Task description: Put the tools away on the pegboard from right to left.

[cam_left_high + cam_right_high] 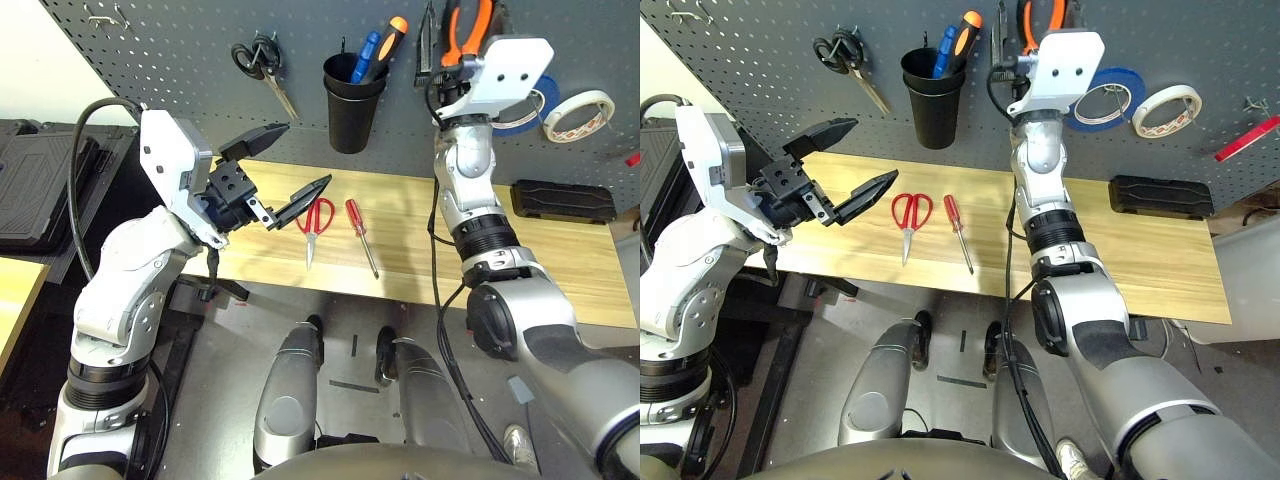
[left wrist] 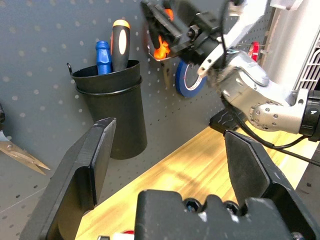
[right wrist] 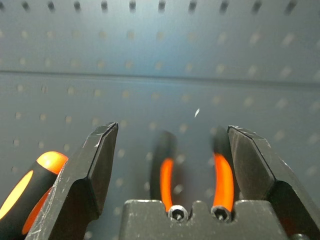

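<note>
The red-handled scissors and the slim red-handled screwdriver lie side by side on the wooden table. My left gripper hovers open just left of them, above the table, with nothing in it. The orange-and-black pliers are up against the dark grey pegboard. My right gripper is raised to them and stands open, with both orange handles between its fingers. A thin red piece, possibly the tape ring seen edge-on, sits on the board at far right.
A black cup on the board holds a blue and an orange-black screwdriver. Black-handled scissors hang to its left. Blue tape and white tape hang right of the pliers. A black case lies on the table's right end.
</note>
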